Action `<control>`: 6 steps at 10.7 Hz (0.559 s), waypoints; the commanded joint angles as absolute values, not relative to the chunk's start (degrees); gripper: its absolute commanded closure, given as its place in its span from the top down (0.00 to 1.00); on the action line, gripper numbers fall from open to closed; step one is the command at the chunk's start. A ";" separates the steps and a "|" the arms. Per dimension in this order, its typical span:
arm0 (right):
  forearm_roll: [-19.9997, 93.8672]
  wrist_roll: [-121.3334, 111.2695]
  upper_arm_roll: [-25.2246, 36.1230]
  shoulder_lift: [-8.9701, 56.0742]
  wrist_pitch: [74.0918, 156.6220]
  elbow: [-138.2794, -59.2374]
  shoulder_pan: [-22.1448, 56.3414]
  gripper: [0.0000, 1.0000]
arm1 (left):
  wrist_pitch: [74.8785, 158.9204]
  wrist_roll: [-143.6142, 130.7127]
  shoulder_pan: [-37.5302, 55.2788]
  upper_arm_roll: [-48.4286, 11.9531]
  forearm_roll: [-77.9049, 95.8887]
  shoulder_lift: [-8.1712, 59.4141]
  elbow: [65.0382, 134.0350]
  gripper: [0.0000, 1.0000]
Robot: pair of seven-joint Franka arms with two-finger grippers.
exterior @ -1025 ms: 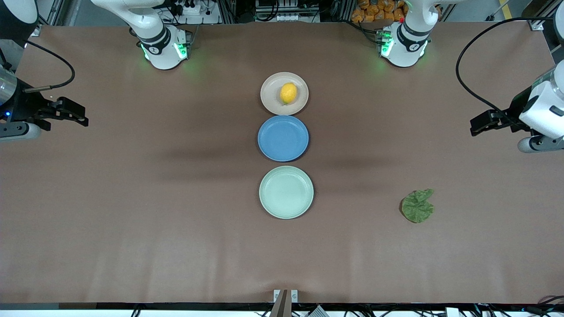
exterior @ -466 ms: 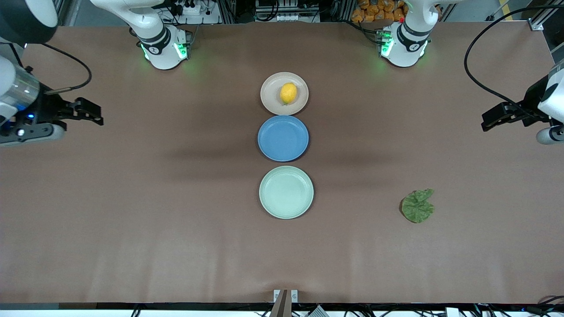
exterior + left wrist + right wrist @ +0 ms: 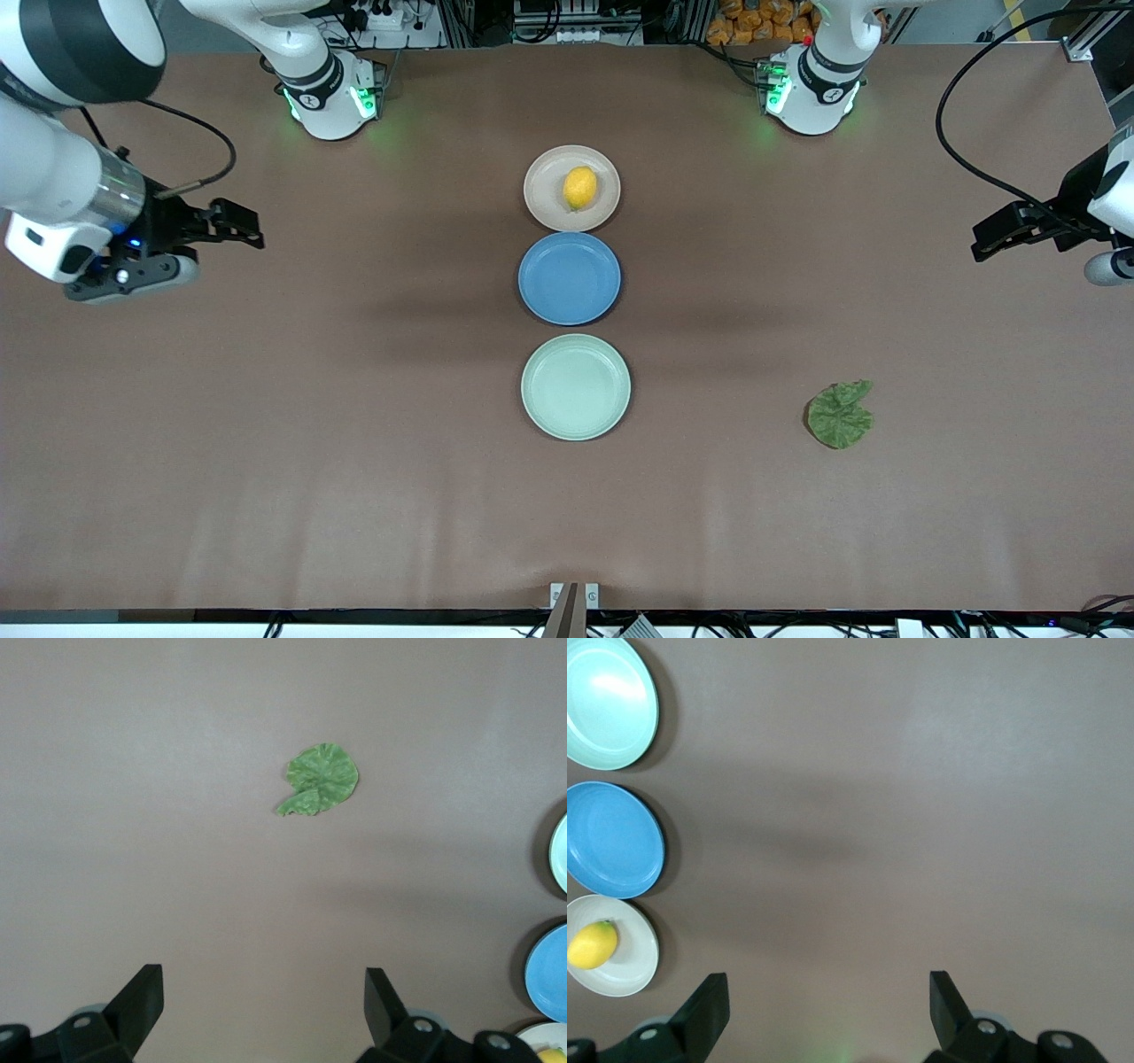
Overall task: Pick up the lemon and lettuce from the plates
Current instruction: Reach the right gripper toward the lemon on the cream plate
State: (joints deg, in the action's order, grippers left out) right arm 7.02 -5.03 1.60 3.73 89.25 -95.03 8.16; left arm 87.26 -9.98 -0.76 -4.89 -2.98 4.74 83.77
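Note:
The lemon [image 3: 579, 187] lies on the beige plate [image 3: 542, 200], the plate closest to the robots' bases. Empty, the mint plate [image 3: 576, 387] sits nearest to the front camera. The lettuce [image 3: 840, 414] lies flat on the bare table toward the left arm's end, on no plate. My left gripper [image 3: 983, 244] hangs open and empty over that end; its wrist view shows the lettuce [image 3: 322, 780] well clear of the open gripper [image 3: 264, 988]. Over the right arm's end, my right gripper [image 3: 248, 232] is open and empty; its view shows lemon [image 3: 592, 944] and gripper [image 3: 829, 992].
An empty blue plate [image 3: 569, 278] sits between the beige and mint plates, the three in one row down the table's middle. Brown table cover [image 3: 354, 443] spreads wide on both sides of the row. Cables trail from both wrists.
My right gripper has moved in from its end of the table toward the plates. My left gripper has drawn back slightly toward its own end. Lemon, lettuce and plates have not moved.

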 commanded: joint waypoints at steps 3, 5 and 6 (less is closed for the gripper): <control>8.88 -3.52 1.85 3.96 90.53 -97.29 10.46 1.00 | 86.40 -9.84 -1.67 -5.01 -1.85 3.16 84.46 1.00; 8.88 -3.43 1.85 3.96 91.23 -97.65 11.77 1.00 | 86.48 -9.84 -1.67 -5.01 -1.85 3.34 84.38 1.00; 8.88 -2.82 1.76 4.13 91.67 -97.82 13.00 1.00 | 86.48 -9.84 -1.67 -5.01 -1.85 3.34 84.38 1.00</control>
